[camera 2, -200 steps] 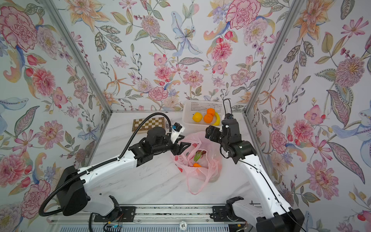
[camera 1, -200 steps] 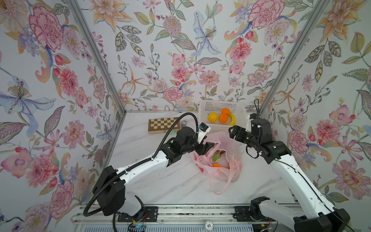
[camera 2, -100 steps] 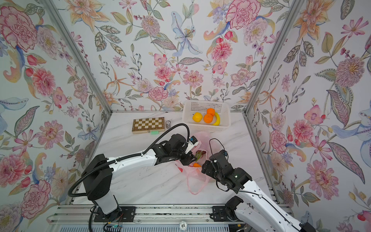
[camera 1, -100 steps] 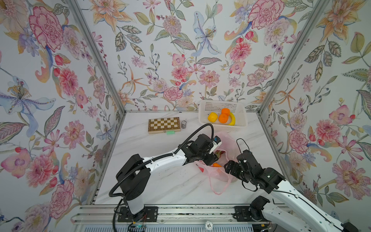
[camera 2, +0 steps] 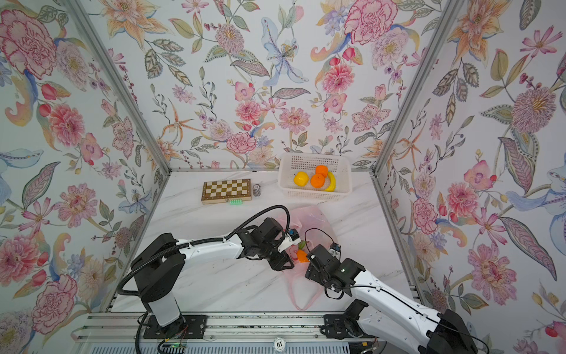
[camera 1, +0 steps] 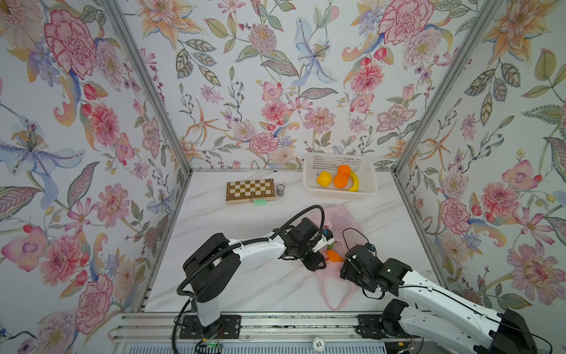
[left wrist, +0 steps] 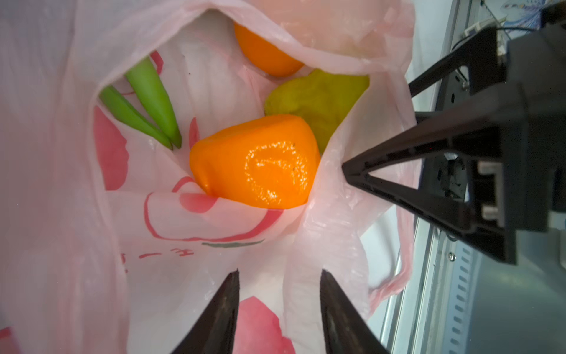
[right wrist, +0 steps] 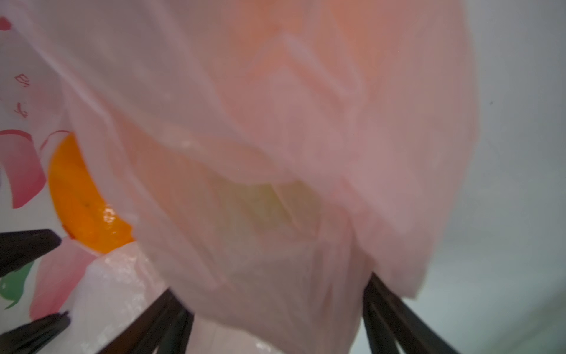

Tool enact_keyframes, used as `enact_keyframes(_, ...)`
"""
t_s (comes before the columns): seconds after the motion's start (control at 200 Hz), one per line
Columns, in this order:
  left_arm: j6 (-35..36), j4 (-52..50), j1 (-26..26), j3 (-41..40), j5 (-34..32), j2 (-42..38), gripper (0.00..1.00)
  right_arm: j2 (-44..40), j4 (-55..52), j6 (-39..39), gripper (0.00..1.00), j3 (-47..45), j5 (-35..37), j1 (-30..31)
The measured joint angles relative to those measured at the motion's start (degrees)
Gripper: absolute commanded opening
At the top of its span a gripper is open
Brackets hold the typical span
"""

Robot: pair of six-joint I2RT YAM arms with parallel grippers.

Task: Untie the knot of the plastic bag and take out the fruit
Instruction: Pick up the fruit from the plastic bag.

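A marble table (camera 1: 245,285) between floral walls (camera 1: 275,76) bears a white basket (camera 1: 337,159), a chessboard (camera 1: 250,190) beside it. In front of the basket lies the pink plastic bag (camera 1: 344,219), mouth gaping, an orange (left wrist: 254,162) and a green fruit (left wrist: 318,98) showing inside. The left gripper (left wrist: 279,275), half parted, and the right gripper (right wrist: 272,294), wide, cover its middle, bag film between their jaws; the right wrist view is blurred.

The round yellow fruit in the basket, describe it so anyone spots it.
At the marble table's back edge stands a white perforated basket. Inside it, the yellow fruit lies nearest the chessboard. Round, unlike the curved banana; yellow, unlike the two oranges.
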Motion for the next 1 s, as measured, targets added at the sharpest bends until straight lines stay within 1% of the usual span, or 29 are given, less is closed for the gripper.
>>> enact_keyframes(0.07,0.59,0.37,0.02,0.0,-0.09,0.07,0.67,0.28,0.17,0.81,0.75,-0.59,0.22,0.72)
enact_keyframes(0.12,0.13,1.42,0.02,0.0,-0.39,0.04,0.7,0.52,0.35,1.42,0.72,-0.98,0.5,1.25)
enact_keyframes(0.245,-1.84,6.12,0.02,0.02,-3.21,-0.28,0.71,0.72,0.39,2.71,0.66,-2.34,0.9,2.32)
enact_keyframes(0.4,-3.85,11.21,0.02,1.62,-5.97,-0.33,0.7,0.33,0.61,4.63,0.65,-4.24,1.25,3.39)
enact_keyframes(0.505,-3.82,13.03,0.02,5.22,-5.66,1.22,0.69,-1.84,0.87,5.81,0.65,-5.2,1.25,3.69)
enact_keyframes(0.585,-3.74,14.51,0.02,6.69,-4.68,2.43,0.7,-3.93,0.92,6.54,0.65,-5.9,1.31,3.69)
enact_keyframes(0.716,-2.51,15.74,0.02,6.73,-2.78,4.17,0.76,-6.34,0.81,7.8,0.65,-6.78,1.46,3.69)
enact_keyframes(1.001,1.6,15.1,-0.09,6.75,-1.16,8.04,0.78,-6.71,0.85,8.68,0.66,-6.95,1.44,3.69)
